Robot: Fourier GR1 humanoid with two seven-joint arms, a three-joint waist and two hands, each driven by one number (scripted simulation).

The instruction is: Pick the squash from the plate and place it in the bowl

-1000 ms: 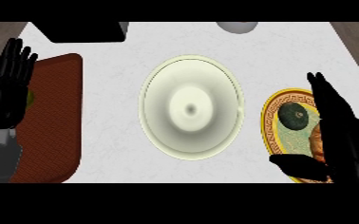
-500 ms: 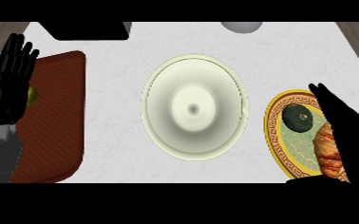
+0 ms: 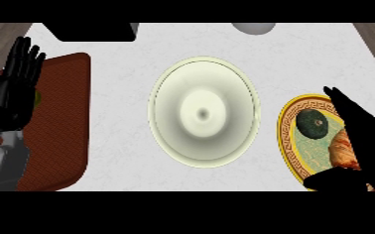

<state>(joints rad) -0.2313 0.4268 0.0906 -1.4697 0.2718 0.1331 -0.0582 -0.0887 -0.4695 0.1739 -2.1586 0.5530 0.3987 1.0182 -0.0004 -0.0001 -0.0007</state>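
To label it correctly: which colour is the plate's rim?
Yellow-gold with a dark key pattern on the plate, head view.

Kitchen counter (image 3: 132,44), bowl (image 3: 204,112), food plate (image 3: 293,144)

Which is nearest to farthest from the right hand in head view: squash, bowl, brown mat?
1. squash, on the plate, just left of the right hand.
2. bowl, counter's middle.
3. brown mat, far left.

Right hand (image 3: 356,129) cut by right edge, covering plate (image 3: 291,129) rim and part of a brown item (image 3: 341,151). Far grey object (image 3: 254,27) and dark object (image 3: 92,30) cropped; identities unclear.
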